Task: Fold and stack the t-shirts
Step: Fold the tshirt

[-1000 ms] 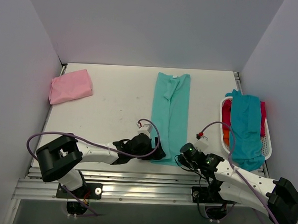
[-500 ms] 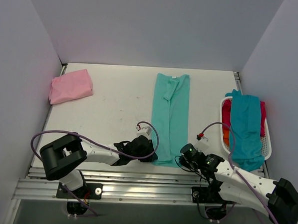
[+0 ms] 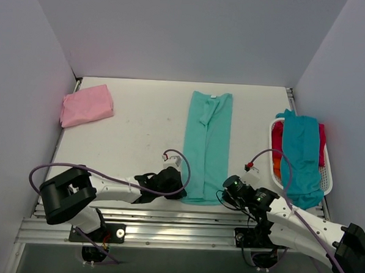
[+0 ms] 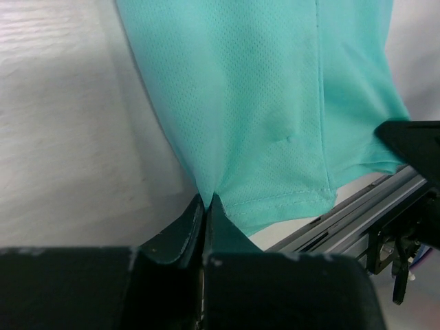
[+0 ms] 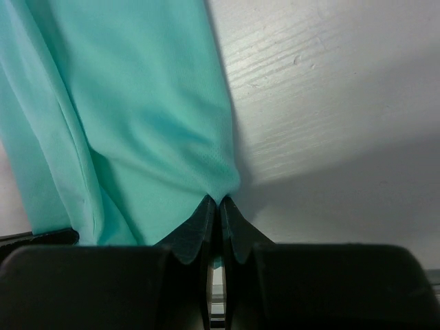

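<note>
As left claw (image 4: 206, 201), right claw (image 5: 219, 201) clamp mint t-shirt (image 3: 206, 144) hem corners | near table (image 3: 133, 140) edge

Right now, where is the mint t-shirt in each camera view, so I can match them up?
Top external: mint t-shirt, a long strip at centre, hem toward the bottom.
Left wrist: upper centre and right, corner pinched by left gripper.
Right wrist: upper left, corner pinched by right gripper.
Shared landmark: the shirt's near end, held at both corners.

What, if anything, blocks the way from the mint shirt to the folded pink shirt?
Nothing visible does: only bare table lies between the mint shirt and the pink shirt. The left hand and right hand grip the mint shirt's hem.
</note>
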Controlling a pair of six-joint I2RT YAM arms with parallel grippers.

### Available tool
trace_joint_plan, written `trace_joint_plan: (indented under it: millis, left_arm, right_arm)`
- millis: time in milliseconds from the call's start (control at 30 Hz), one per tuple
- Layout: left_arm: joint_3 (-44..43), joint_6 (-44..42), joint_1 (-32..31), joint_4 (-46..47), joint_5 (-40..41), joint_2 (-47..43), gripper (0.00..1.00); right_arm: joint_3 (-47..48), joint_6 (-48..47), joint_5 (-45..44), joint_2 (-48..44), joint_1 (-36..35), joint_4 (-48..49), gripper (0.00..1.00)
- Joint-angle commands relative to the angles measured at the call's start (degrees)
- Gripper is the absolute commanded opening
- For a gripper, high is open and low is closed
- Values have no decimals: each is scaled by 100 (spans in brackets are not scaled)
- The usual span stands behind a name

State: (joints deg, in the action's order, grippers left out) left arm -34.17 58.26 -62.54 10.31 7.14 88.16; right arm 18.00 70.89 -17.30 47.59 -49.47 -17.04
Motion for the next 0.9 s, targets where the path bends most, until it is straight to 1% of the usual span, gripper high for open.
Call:
trace_joint_plan:
  millis: [0, 100, 133, 367, 533, 633, 867]
  left_arm:
    - [34, -87, -12, -827, 349, -545, 2]
    - [-54, -192, 14, -1022, 472, -738, 2]
    - [-89, -253, 32, -1257, 473, -765, 2]
    - [-581, -561, 207, -1522, 376, -835, 2]
    - [-1108, -964, 672, -1724, 131, -932, 3]
    - [-1529, -1237, 1014, -1970, -1, -932, 6]
    - [-2462, -1660, 1561, -2375, -186, -573, 8]
  right_arm:
    - [362, 74, -405, -136, -1, -572, 0]
    - [494, 4, -467, -128, -1, -687, 0]
    - [529, -14, -485, -110, -10, -696, 0]
    - [959, -277, -713, 83, 8, -625, 0]
    - [1416, -567, -1012, 426, 78, -520, 0]
    - [1670, -761, -1108, 680, 131, -397, 0]
    - [2120, -1209, -1223, 1182, 482, -90, 0]
